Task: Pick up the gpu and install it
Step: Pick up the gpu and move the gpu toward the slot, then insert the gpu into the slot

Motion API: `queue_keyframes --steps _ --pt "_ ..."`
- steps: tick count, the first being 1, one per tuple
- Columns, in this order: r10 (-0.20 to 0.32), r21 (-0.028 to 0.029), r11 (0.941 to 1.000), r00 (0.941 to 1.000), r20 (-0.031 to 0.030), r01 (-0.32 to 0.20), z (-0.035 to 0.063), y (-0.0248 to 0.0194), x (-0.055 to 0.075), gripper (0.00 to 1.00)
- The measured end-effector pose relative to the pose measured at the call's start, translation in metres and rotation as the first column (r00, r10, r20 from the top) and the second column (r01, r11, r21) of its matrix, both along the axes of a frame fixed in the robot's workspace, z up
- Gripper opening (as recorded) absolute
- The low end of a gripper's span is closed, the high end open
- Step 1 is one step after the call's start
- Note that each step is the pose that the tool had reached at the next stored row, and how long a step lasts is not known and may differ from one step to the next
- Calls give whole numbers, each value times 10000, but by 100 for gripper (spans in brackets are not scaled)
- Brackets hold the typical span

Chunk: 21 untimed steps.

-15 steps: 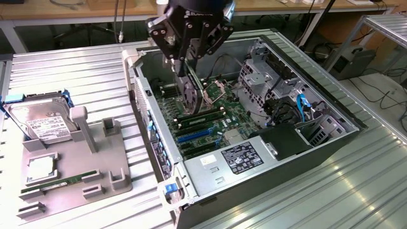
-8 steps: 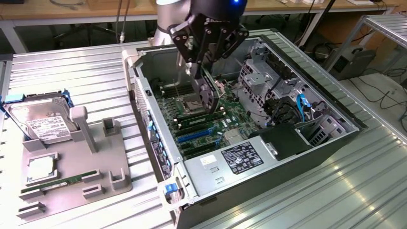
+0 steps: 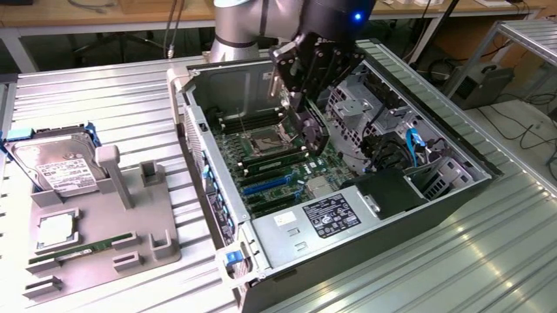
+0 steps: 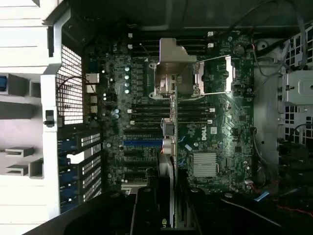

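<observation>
- hard drive (image 3: 52, 166) and memory stick (image 3: 78, 250) sit in the grey fixture (image 3: 161, 244), well off to the exterior view's left of the jaws, outside the case
- gripper (image 3: 306, 112) is down inside the open pc case (image 3: 187, 98), above the motherboard (image 3: 287, 173)
- jaws clamped on the gpu (image 3: 314, 137), card hanging straight below them
- wrist view: gpu (image 4: 169, 132) is edge-on ahead of the jaws, its silver bracket (image 4: 171, 63) at the far end by the cpu socket (image 4: 215, 73)
- blue slot (image 3: 263, 187) sits below the jaws, just beside the card; cannot tell if the card touches the board
</observation>
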<state>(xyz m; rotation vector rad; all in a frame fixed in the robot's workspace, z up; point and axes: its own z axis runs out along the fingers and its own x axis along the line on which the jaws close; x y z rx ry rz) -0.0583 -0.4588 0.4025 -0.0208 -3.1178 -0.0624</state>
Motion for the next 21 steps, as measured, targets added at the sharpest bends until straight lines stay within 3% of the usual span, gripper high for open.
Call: queue_keyframes --steps 3,18,21 --pt "12 -4 10000 10000 0 -12 -36 5 86 26" --pt "14 -6 10000 10000 -1 -14 -36 6 87 26" --pt "948 -7 9955 9955 1 -948 -40 6 86 26"
